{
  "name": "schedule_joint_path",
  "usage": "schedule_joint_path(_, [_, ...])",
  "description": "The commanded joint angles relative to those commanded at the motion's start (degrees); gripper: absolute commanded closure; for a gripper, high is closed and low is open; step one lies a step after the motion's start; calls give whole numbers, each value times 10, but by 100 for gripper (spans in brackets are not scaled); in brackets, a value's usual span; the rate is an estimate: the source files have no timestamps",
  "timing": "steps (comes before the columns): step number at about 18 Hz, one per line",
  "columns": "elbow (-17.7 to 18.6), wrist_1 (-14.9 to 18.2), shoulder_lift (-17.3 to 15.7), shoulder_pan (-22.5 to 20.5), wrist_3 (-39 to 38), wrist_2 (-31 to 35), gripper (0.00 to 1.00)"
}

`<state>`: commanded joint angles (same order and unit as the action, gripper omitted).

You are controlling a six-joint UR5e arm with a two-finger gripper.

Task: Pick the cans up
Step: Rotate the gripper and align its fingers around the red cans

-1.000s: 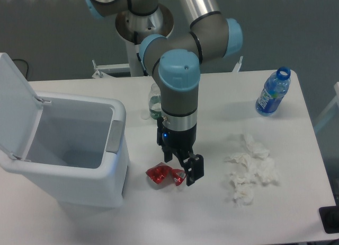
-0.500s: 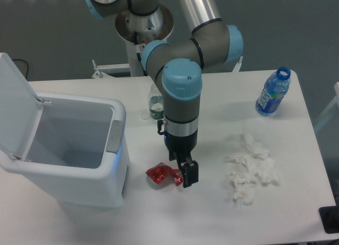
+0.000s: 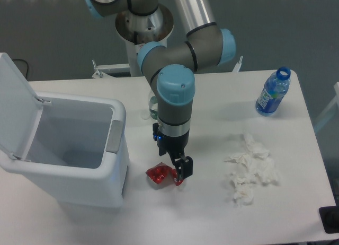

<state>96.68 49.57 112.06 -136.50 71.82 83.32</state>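
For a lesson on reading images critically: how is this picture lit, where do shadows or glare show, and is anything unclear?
Fixed camera view: soft, even light with faint shadows; the darkest sits beside the white bin. A bright sheen runs along the metal arm tube. The red packet and the claw look soft, so its finger positions cannot be read. Behind the arm, a clear bottle is mostly hidden.

Arm bent over, pincer pointing straight down

The grey arm (image 3: 180, 49) with blue joint caps reaches forward from its base at the rear, elbow folded, and its wrist (image 3: 174, 104) hangs vertical. The black pincer (image 3: 179, 173) hangs well above the worktop, one dark finger (image 3: 185, 167) showing on the right side; how wide the jaws stand cannot be made out.
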Motion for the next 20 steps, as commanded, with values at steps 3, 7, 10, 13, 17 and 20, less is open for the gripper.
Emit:
schedule_joint_path(3, [0,2,3,-2,-18,-6,0])
schedule_joint_path(7, [10,3,6,-13,-20,-50,0])
schedule_joint_path(10, [11,5,13,-16,-20,-59,0])
schedule_joint_path(13, [11,5,19,-14,-20,-58,0])
schedule_joint_path(17, [10,5,31,-13,-28,-60,0])
schedule_joint_path(20, [6,4,40,-12,-34,-60,0])
